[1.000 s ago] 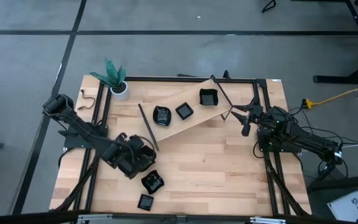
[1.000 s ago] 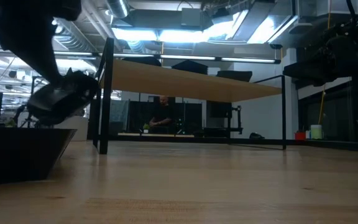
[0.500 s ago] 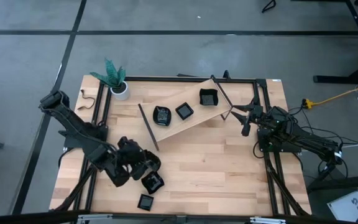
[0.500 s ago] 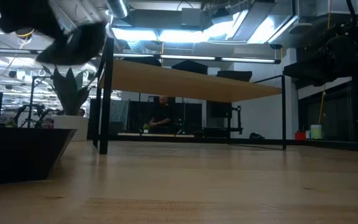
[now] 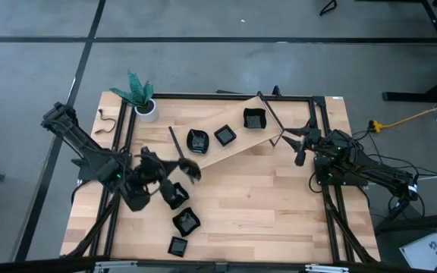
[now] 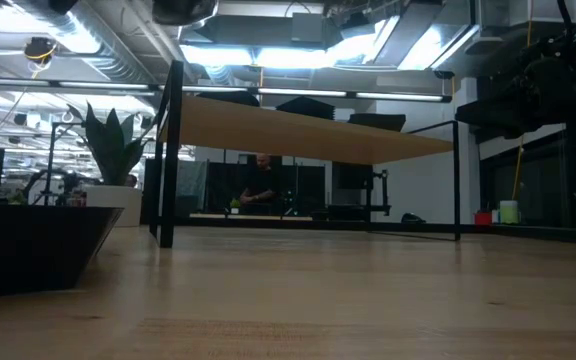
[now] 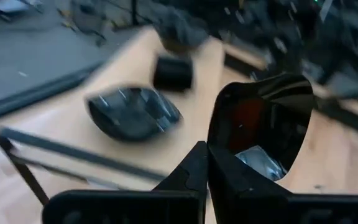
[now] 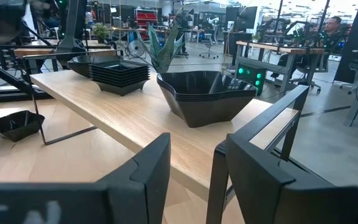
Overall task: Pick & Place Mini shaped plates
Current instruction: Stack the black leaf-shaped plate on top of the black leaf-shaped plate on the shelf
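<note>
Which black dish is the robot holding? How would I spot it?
Find the slanted shelf across the table's middle. Near its left end, the left gripper is shut on one mini plate. It alone hangs in the air, pinched by its rim; the other plates lie flat.

In the left wrist view, two dishes on the raised shelf (image 7: 129, 112) are smeared by motion blur, but their shapes can still be told. In the low view, a dark dish (image 6: 28, 245) is cut off by the picture's left edge.
</note>
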You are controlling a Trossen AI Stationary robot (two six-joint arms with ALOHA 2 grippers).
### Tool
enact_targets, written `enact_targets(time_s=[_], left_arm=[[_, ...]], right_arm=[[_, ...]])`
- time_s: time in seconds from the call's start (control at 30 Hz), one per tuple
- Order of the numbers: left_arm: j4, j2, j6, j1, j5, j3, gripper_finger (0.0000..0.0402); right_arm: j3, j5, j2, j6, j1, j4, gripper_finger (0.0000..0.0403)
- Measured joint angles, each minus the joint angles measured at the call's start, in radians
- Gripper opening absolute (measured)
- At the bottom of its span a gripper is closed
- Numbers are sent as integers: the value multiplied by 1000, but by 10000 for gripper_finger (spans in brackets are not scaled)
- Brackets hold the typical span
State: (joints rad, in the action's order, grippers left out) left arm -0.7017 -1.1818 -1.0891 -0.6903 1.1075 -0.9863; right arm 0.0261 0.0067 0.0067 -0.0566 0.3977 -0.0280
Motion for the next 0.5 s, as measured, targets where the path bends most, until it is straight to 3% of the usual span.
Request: enact_targets(time_s=[0.2,0.5], left_arm=[[0,56,4,96,76,0,2],[0,62,4,297,25,0,3]], right_arm=[[0,0,0,0,0,0,154],[0,0,0,0,0,0,154]])
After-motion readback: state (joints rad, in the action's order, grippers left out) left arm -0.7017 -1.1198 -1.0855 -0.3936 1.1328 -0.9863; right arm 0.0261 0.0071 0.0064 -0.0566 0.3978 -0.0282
